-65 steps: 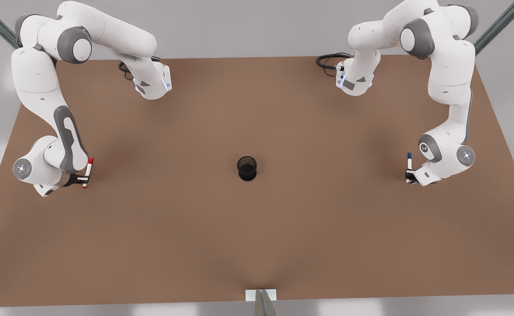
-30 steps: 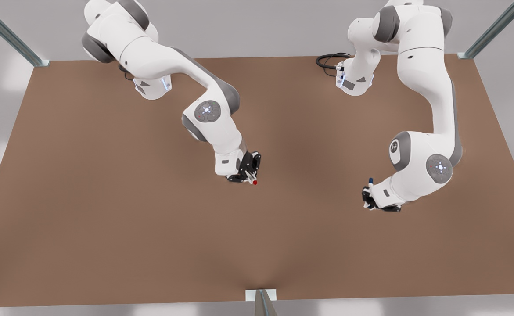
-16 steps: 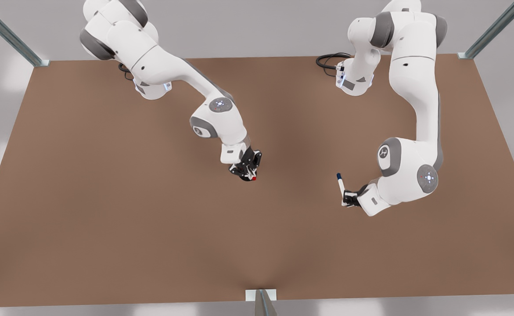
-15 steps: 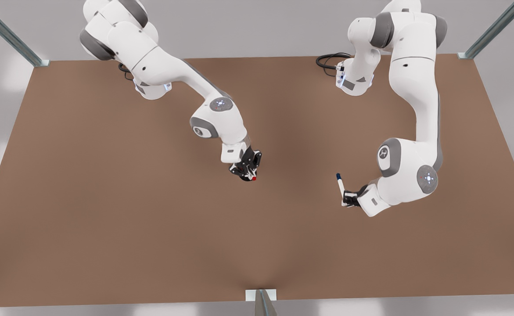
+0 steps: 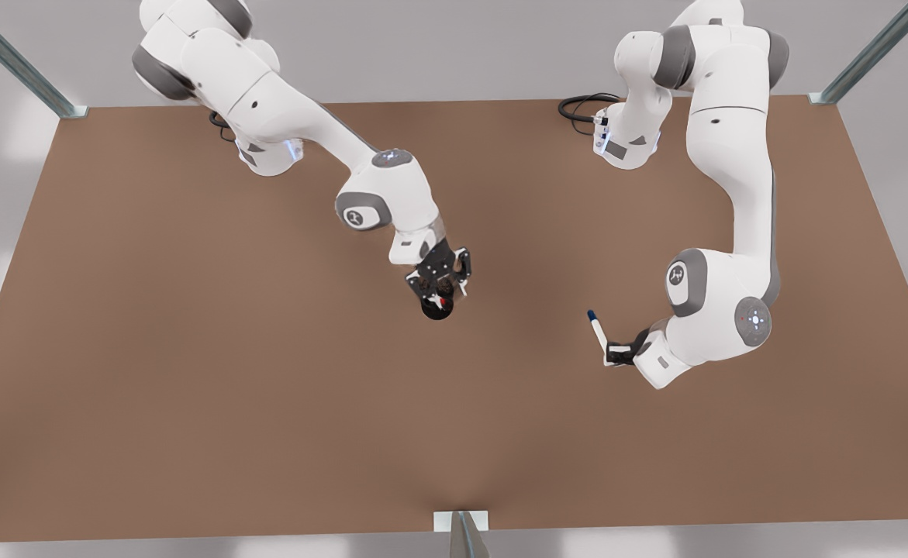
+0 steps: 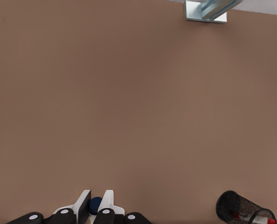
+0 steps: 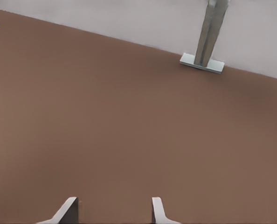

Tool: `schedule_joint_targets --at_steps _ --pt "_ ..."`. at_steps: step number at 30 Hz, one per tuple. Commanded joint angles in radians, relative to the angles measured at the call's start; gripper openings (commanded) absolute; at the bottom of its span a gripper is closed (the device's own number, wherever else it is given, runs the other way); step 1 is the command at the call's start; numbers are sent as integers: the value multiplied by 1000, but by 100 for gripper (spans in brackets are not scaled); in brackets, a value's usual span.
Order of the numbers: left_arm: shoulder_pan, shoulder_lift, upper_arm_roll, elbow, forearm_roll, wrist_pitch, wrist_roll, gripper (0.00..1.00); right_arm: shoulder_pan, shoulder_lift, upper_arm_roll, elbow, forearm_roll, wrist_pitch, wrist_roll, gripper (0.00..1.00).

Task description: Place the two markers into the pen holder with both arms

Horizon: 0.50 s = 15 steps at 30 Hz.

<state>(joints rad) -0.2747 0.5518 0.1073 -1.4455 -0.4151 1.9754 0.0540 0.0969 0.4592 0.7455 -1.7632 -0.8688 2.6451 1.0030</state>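
Two white Franka arms reach over a brown table [image 5: 190, 372]. The right gripper [image 5: 441, 280], fingers spread apart and empty, hovers just above the black mesh pen holder [image 5: 436, 308] at table centre; the red-tipped marker [image 5: 443, 293] stands inside it. At the holder's 3 o'clock, well apart, the left gripper [image 5: 615, 353] is clamped on the blue-tipped marker [image 5: 596, 328], which tilts toward 11 o'clock.

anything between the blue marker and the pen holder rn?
Nothing. In the front view, bare brown table runs from the blue marker, shut in the left gripper, to the pen holder. The open right gripper is above the holder.
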Motion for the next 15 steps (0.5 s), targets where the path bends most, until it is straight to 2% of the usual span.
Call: schedule_joint_targets --at_steps 1,2,3,5,6,7,8,10,12,14,15 --pt "-1 -3 0 0 -11 -1 -51 21 -161 -17 204 194 175 -548 125 100" --pt "-6 -10 -2 4 -11 -1 -63 21 -226 -70 183 289 359 -637 -97 100" --pt "-11 -13 -14 19 -11 -7 -86 21 -235 -108 -6 335 617 -683 -493 100" --pt "-112 -12 -51 86 -10 16 -253 21 158 -295 -725 272 873 -867 -826 100" --pt "-169 -4 -51 103 -7 134 -247 21 146 -327 -787 226 889 -928 -934 100" --pt "-204 2 -51 105 -5 233 -132 21 127 -382 -834 79 890 -915 -1009 100" --pt "-212 8 -51 105 -8 295 -112 21 109 -402 -838 28 889 -895 -1050 100" --pt "-213 7 -113 66 -86 425 -11 21 86 -378 -862 36 896 -875 -1169 100" --pt "-212 -32 -204 -61 -276 566 154 21 98 -330 -864 113 898 -849 -1156 100" --pt "-218 -58 -270 -173 -645 704 477 21 92 -307 -862 157 896 -856 -1166 100" --pt "-219 -81 -271 -213 -792 704 633 21 90 -306 -862 156 898 -860 -1161 100"
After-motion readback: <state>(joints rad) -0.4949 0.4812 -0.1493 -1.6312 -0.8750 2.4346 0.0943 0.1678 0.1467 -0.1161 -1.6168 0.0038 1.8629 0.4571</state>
